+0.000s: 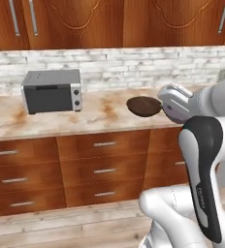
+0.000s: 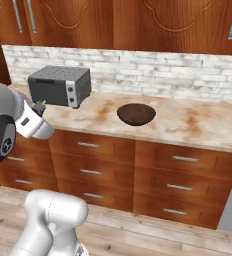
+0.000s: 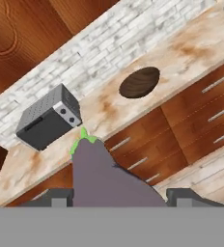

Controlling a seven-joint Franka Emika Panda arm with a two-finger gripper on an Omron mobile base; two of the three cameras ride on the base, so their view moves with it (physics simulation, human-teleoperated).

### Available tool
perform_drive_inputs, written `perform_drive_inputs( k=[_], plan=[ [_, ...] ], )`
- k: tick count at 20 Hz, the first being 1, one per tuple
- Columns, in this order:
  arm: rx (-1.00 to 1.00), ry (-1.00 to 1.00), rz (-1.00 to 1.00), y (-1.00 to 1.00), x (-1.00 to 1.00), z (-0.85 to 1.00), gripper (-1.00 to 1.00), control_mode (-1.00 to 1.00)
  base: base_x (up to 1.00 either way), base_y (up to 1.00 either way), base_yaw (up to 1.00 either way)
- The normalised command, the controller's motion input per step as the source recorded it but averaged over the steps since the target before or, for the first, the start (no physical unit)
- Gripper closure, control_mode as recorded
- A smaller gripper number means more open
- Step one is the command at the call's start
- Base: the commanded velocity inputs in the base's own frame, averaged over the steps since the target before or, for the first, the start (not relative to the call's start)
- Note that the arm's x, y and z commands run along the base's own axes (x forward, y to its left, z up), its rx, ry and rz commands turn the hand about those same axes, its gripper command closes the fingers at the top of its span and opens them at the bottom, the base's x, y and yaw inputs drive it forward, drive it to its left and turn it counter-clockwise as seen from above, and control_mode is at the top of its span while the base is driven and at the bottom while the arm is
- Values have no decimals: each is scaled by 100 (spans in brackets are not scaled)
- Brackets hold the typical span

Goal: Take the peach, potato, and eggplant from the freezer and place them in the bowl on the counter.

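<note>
Between the hand's fingertips sits the eggplant, grasped mid-body; it looks smooth, firm and likely slippery, short of the bench's bowl.

The arm rises bent, forearm reaching toward 10 o'clock; its gripper has jaws clamped on the eggplant.

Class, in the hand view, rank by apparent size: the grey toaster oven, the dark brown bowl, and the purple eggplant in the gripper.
1. Purple eggplant, inflated by nearness to the camera.
2. Grey toaster oven.
3. Dark brown bowl, farthest away.
</note>
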Motion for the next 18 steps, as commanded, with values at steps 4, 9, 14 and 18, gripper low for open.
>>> perform_drive_inputs(
  k=[4,9,14,18],
  plan=[
    [0,0,0,0,0,0,100,100,100,-100,19],
    [0,0,0,0,0,0,100,100,100,-45,17],
    [0,0,0,0,0,0,100,100,100,-10,19],
    [0,0,0,0,0,0,100,100,68,-25,20]
  ],
)
